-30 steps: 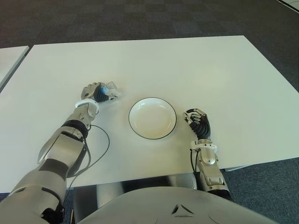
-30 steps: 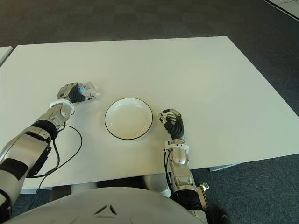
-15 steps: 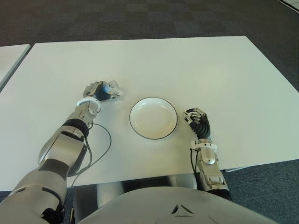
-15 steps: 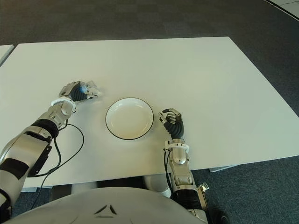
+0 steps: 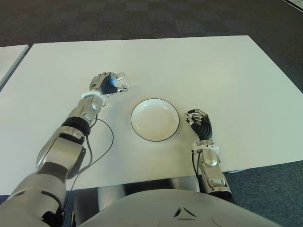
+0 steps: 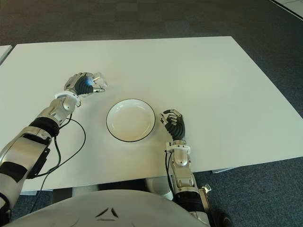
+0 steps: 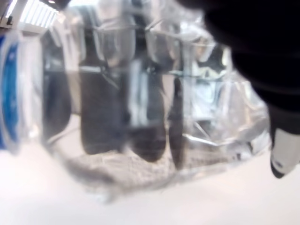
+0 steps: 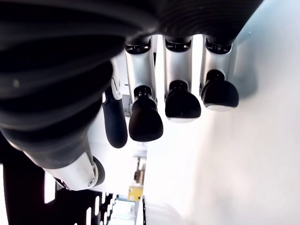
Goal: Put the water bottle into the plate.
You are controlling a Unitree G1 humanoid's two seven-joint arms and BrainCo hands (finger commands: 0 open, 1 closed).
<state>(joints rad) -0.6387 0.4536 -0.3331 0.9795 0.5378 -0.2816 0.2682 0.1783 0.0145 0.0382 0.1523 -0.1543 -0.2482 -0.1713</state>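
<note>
A white table (image 5: 199, 66) carries a white plate (image 5: 155, 119) with a dark rim, which sits empty toward the middle of the table's near edge. The left hand (image 5: 105, 84) is over the table on the left side of the plate, apart from its rim, with its fingers wrapped around a clear water bottle (image 5: 117, 83) with a blue cap; its wrist view is filled by the crinkled plastic (image 7: 140, 108) pressed against the palm. The right hand (image 5: 200, 124) shows just right of the plate near the table's front edge, fingers (image 8: 180, 101) curled in together and grasping nothing.
</note>
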